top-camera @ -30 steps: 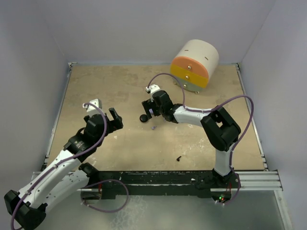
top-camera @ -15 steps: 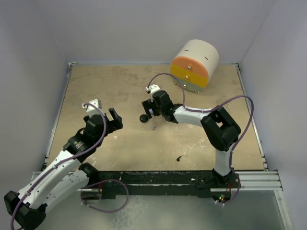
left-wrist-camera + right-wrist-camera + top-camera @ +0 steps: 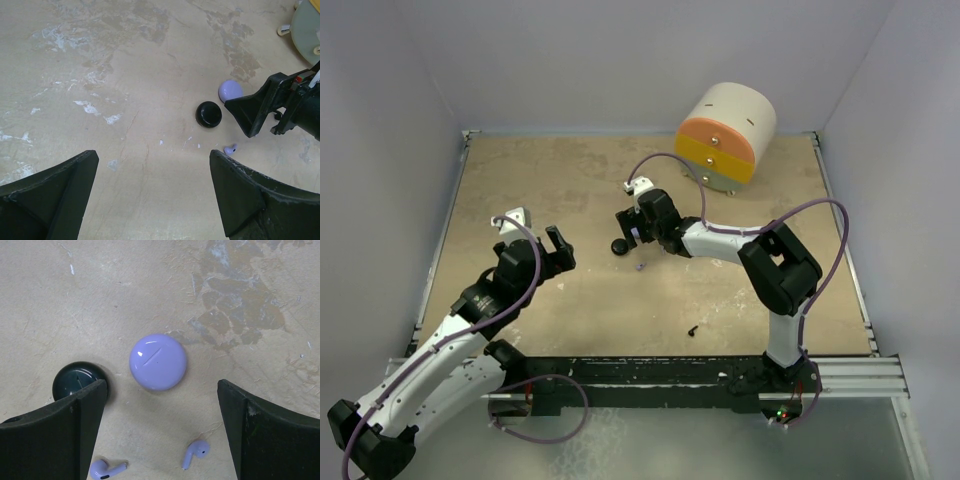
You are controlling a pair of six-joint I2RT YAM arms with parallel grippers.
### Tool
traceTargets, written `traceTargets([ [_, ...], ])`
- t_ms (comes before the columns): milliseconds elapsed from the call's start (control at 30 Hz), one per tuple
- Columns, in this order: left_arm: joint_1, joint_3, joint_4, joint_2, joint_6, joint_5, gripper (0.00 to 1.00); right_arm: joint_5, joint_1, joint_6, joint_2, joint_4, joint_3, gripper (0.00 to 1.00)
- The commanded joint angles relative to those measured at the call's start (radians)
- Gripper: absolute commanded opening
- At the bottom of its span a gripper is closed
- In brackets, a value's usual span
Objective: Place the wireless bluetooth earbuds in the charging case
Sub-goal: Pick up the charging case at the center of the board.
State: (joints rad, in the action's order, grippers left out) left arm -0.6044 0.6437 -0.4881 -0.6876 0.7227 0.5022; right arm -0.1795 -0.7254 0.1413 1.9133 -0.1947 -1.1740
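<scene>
A worn tan desk (image 3: 520, 180), marked with pale scuffs and darker stains, is boxed in by plain grey-lilac walls. In its far right corner a cream drum with an orange and yellow face (image 3: 725, 135) lies on its side.

Near the middle of the desk sit two small round cases, close together but not touching. One is a glossy lilac round case (image 3: 158, 361), closed, with a thin line across its domed top. The other is a glossy black round case (image 3: 75, 380), partly hidden behind one finger of the right tool.

Two earbuds lie loose on the bare desk just on the near side of the cases, touching neither case nor each other. Each is pale lilac, with a rounded head and a short stem, and is much smaller than a tool finger. The first lilac earbud (image 3: 107, 469) lies beside the finger that overlaps the black case. The second lilac earbud (image 3: 194, 452) lies closer to the other finger.

A tiny black piece (image 3: 692, 330) lies alone close to the near edge, right of centre and well apart from the rest. It is too small to make out its shape.

The right tool (image 3: 162, 390) is over the lilac case, fingers spread wide on either side of it and gripping nothing. The left tool (image 3: 153, 160), toward the left edge, is also spread wide and empty, facing the cases.
</scene>
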Motion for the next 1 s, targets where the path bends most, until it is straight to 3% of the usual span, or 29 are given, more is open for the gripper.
traceTargets([
  [0, -0.002, 0.037, 0.017, 0.010, 0.010, 0.010, 0.93, 0.012, 0.005, -0.019, -0.004, -0.038, 0.002, 0.93],
  [967, -0.002, 0.033, 0.003, 0.004, 0.009, 0.034, 0.92, 0.028, 0.020, -0.050, 0.117, -0.066, -0.044, 0.77],
])
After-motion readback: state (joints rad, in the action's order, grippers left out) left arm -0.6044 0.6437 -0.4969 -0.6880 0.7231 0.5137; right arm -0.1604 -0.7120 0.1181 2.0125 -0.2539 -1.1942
